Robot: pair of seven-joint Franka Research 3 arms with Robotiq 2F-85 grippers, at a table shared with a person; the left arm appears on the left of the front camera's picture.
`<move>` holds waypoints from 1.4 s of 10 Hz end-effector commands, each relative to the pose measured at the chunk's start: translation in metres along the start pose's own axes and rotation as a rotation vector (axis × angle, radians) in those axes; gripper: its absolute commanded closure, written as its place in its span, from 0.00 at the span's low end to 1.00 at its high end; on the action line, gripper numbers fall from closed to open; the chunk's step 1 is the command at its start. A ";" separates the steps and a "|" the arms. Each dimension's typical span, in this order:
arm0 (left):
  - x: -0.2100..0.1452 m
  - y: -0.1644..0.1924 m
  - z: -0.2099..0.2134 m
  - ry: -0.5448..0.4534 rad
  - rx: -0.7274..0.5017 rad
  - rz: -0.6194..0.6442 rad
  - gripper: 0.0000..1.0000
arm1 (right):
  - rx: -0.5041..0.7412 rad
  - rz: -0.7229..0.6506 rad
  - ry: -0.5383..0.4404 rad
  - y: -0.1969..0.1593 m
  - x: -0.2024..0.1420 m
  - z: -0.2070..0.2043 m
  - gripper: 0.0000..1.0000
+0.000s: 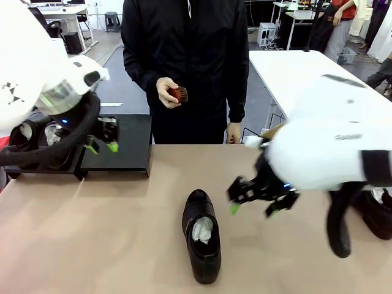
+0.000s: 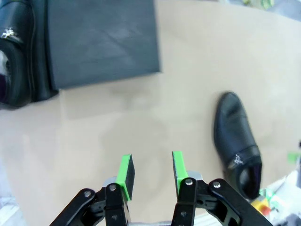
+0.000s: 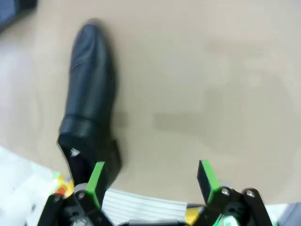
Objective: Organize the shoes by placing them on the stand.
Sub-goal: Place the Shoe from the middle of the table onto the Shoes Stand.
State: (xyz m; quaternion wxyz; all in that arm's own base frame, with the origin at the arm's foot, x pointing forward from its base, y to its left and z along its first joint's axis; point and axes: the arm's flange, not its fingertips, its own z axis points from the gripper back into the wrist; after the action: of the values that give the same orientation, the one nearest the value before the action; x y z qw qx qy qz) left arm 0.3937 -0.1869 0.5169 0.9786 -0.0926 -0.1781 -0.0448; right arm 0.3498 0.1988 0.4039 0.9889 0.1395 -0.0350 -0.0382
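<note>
One glossy black shoe [image 1: 201, 245] with white paper inside lies mid-table, toe pointing away; it is also in the left wrist view [image 2: 235, 141] and in the right wrist view [image 3: 89, 94]. My right gripper [image 1: 260, 199] hovers just right of it, open and empty [image 3: 151, 181]. The black stand [image 1: 122, 144] sits at the far left, with two shoes [image 1: 37, 135] on its left part. My left gripper [image 1: 101, 144] hangs over bare table, short of the stand's front edge, jaws partly apart with nothing between them [image 2: 151, 173]. A further shoe [image 1: 375, 211] lies at the right, partly behind my right arm.
A person stands at the far side, one hand [image 1: 166, 92] holding a small brown brush. A white table [image 1: 300, 70] stands behind at the right. The right half of the stand [image 2: 103, 42] is bare, as is the tabletop around the middle shoe.
</note>
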 end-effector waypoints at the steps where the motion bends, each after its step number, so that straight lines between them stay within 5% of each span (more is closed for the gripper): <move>1: -0.030 -0.056 0.000 0.059 -0.104 0.025 0.55 | -0.026 -0.203 -0.109 -0.050 0.007 0.038 0.00; 3: -0.055 -0.116 -0.003 0.107 -0.173 0.008 0.55 | -0.004 -0.258 -0.137 -0.062 0.020 0.044 0.00; 4: -0.043 -0.101 0.001 0.046 -0.119 -0.003 0.55 | -0.004 -0.320 -0.157 -0.065 0.023 0.043 0.00; 6: -0.057 -0.109 -0.002 0.089 -0.144 -0.012 0.55 | 0.006 -0.234 -0.134 -0.075 0.029 0.056 0.00; 8: -0.078 -0.154 -0.010 0.115 -0.152 -0.037 0.55 | 0.006 -0.234 -0.134 -0.075 0.029 0.056 0.00; 10: -0.095 -0.211 -0.024 0.138 -0.179 0.024 0.55 | 0.006 -0.259 -0.134 -0.074 0.029 0.055 0.00; 13: -0.104 -0.243 -0.041 0.253 -0.130 0.113 0.55 | 0.049 -0.326 -0.191 -0.099 0.028 0.070 0.00; 14: -0.103 -0.253 -0.052 0.267 -0.113 0.104 0.37 | 0.061 -0.340 -0.204 -0.105 0.028 0.073 0.00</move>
State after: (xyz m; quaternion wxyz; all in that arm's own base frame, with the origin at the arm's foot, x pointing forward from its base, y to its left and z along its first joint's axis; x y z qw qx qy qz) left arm 0.2740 -0.4265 0.4735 0.9847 -0.1662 -0.0472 -0.0226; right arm 0.3739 0.0822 0.4498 0.9604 0.1570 -0.0988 -0.2081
